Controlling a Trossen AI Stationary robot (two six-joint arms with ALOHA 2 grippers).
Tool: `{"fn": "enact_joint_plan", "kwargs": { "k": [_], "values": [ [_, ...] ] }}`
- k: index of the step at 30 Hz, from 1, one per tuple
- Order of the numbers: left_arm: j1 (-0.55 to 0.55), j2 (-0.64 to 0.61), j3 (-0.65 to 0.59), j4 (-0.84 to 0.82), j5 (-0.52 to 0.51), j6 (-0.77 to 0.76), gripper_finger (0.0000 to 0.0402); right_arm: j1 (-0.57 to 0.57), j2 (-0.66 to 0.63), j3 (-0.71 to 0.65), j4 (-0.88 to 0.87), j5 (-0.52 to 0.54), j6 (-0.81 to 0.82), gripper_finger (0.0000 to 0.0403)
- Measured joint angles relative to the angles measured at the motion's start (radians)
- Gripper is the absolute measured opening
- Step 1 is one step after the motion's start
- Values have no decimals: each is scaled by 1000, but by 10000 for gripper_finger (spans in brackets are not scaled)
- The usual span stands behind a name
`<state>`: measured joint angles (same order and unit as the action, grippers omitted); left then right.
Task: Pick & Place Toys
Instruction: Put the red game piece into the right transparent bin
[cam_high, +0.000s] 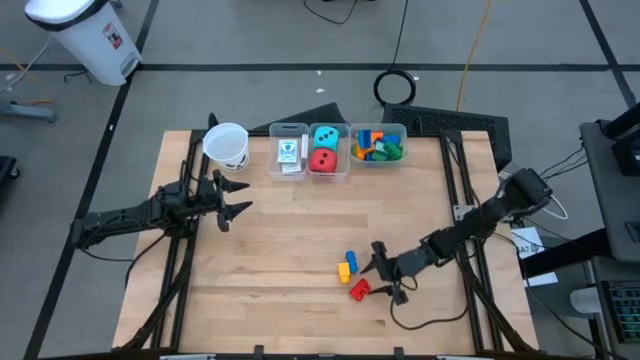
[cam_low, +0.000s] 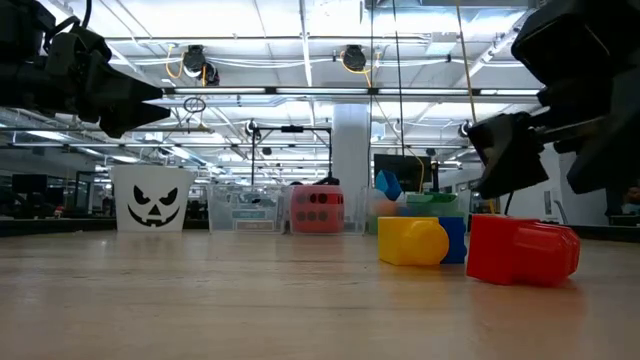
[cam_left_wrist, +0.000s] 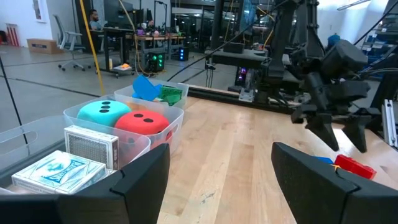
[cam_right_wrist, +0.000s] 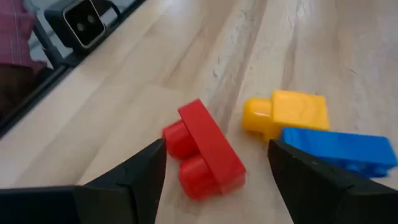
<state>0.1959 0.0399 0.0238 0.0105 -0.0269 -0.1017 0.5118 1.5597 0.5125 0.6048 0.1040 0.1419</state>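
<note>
A red brick (cam_high: 359, 290), a yellow brick (cam_high: 344, 271) and a blue brick (cam_high: 351, 260) lie on the table at the near middle; they also show in the right wrist view, red (cam_right_wrist: 202, 151), yellow (cam_right_wrist: 287, 112), blue (cam_right_wrist: 339, 149). My right gripper (cam_high: 386, 277) is open, just right of them, with the red brick ahead of its fingers. My left gripper (cam_high: 233, 198) is open and empty at the table's left, near the cup. The teal die (cam_high: 324, 137) and red die (cam_high: 322, 160) lie in the middle bin, card packs (cam_high: 288, 153) in the left bin, bricks (cam_high: 377, 145) in the right bin.
Three clear bins (cam_high: 349, 166) stand in a row at the far edge, with a white paper cup (cam_high: 227, 146) bearing a pumpkin face to their left. Bare wood lies between the bins and the loose bricks.
</note>
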Motion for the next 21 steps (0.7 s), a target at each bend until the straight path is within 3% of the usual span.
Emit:
{"fn": "enact_joint_plan", "kwargs": {
  "k": [6,11,21],
  "values": [
    [0,0,0,0,0,0,287,8,99,21,106,-4,-28,242],
    [0,0,0,0,0,0,287,-17,170,61,88,-115,-33,231],
    [0,0,0,0,0,0,287,-73,156,66,-21,-134,-25,165]
  ]
}}
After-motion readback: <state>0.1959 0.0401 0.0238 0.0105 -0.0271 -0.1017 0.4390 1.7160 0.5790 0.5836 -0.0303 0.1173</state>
